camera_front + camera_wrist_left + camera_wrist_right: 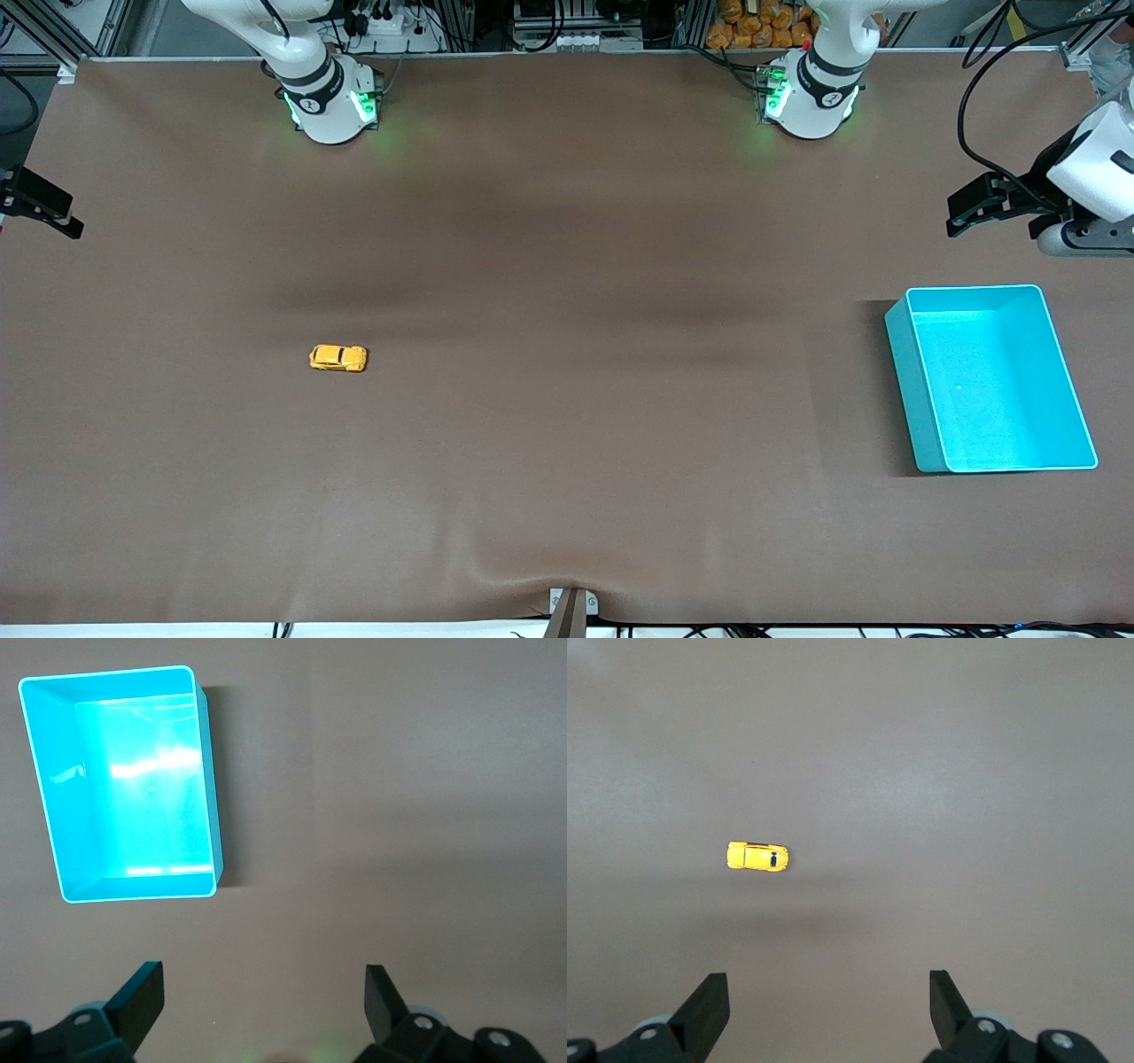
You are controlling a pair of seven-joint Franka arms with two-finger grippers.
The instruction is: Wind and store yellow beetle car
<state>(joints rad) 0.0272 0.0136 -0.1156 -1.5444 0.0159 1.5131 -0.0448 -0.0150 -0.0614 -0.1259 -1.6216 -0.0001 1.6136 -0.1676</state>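
Observation:
The yellow beetle car (337, 358) is a tiny yellow-orange toy standing on the brown table toward the right arm's end; in the right wrist view the car (757, 856) lies well below the camera. High above it hangs my right gripper (828, 978), open, with nothing between its fingers. My left gripper (263, 973) is also open and empty, high over bare table beside the turquoise bin (133, 788). Both hands show in the front view, as do the two arm bases.
The turquoise bin (908, 390) is empty and sits toward the left arm's end of the table. My left gripper juts in at that end, and my right gripper (40, 206) at the right arm's end.

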